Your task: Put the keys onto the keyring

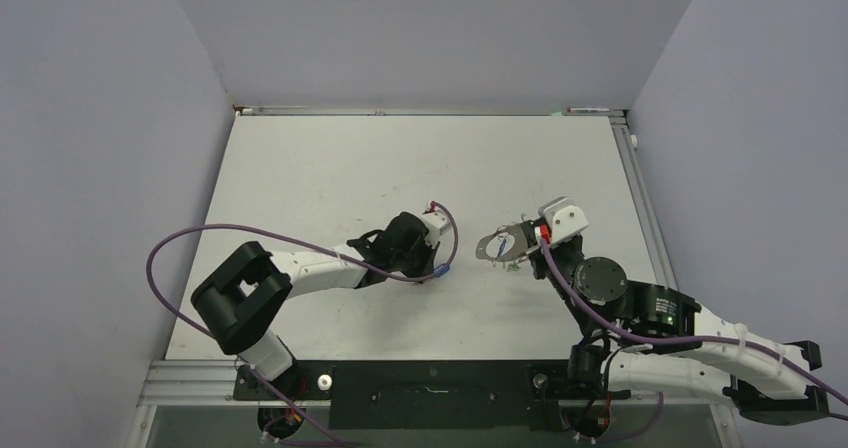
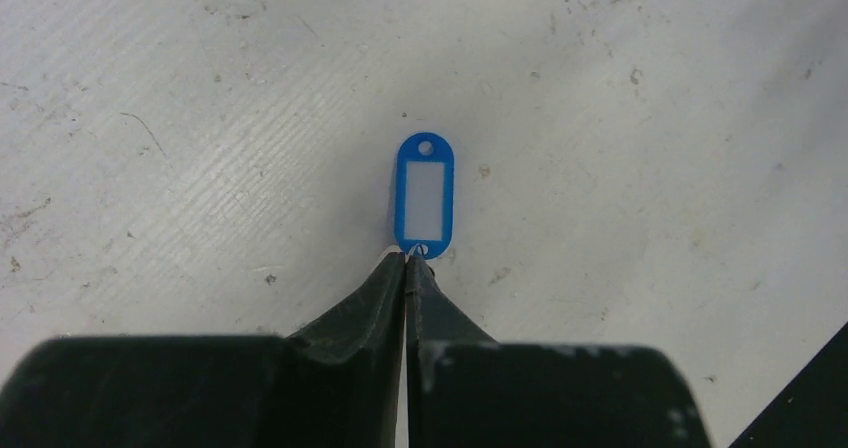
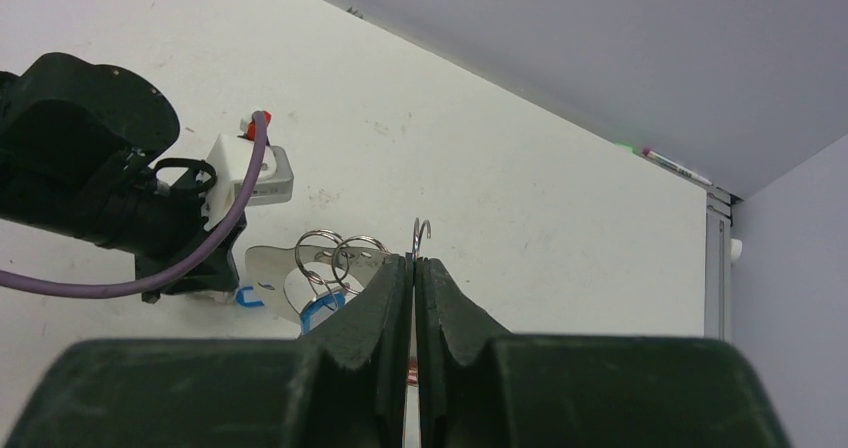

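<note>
Blue tag (image 2: 424, 193): lies flat on the table (image 2: 650, 118), just ahead of the left gripper (image 2: 405, 260); its key is hidden from view
Tag's long axis: in line with the left fingers, the end with the free hole pointing straight away from them and the end with the little wire ring at the tips
Tag's heading in the top view: out from the left gripper toward the right arm's side, well short of the keyring (image 1: 503, 244)
Keyring: pinched in the right gripper (image 3: 413, 260), a small wire ring on it standing up just past the fingertips; the loop reaches from there toward the left arm
On the flat silvery keyring: small split rings and a blue tag hang beside the right fingers
Done: at least one key looks threaded
Left: the loose blue-tagged key is not yet on the loop
Left gripper: tips pressed together at the tag's near end; whether they pinch its little ring I cannot tell
Right gripper: closed tight on the flat keyring
</note>
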